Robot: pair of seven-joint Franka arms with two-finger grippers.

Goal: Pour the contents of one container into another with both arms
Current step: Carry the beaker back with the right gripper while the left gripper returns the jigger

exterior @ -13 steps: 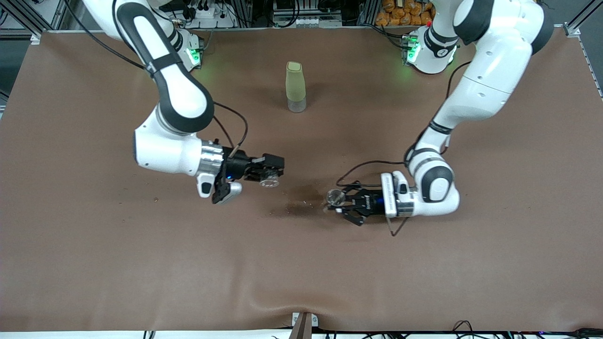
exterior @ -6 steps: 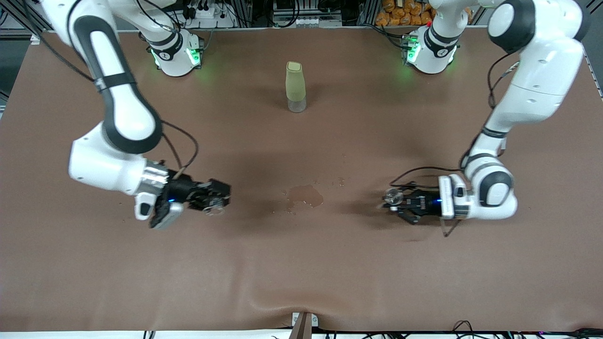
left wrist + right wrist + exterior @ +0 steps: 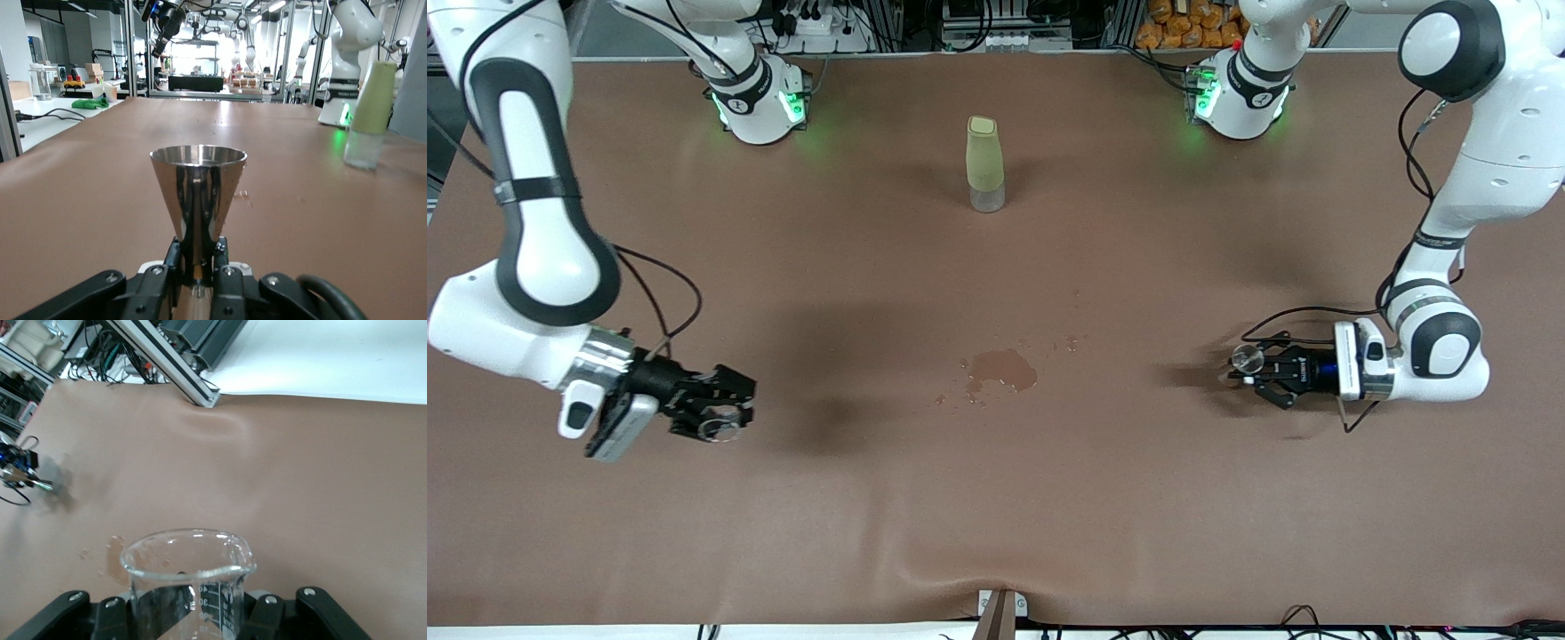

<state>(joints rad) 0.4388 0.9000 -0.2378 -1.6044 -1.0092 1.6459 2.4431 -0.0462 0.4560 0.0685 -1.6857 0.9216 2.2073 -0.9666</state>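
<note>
2 white arms (image 3: 534, 258), black bands

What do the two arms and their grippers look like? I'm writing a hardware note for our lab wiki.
Both arms are glossy white with rounded segments and black bands at the joints. The right arm has a silver wrist ring; loose black cables loop to each wrist. Each base glows green. The right gripper and left gripper are black with two fingers, each with a small blue light.

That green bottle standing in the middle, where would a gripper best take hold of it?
Probably around the green bottle's mid-body, coming in level from the side. It stands upright, tall and narrow with open table around it; a grip at the capped top might tip it.
</note>
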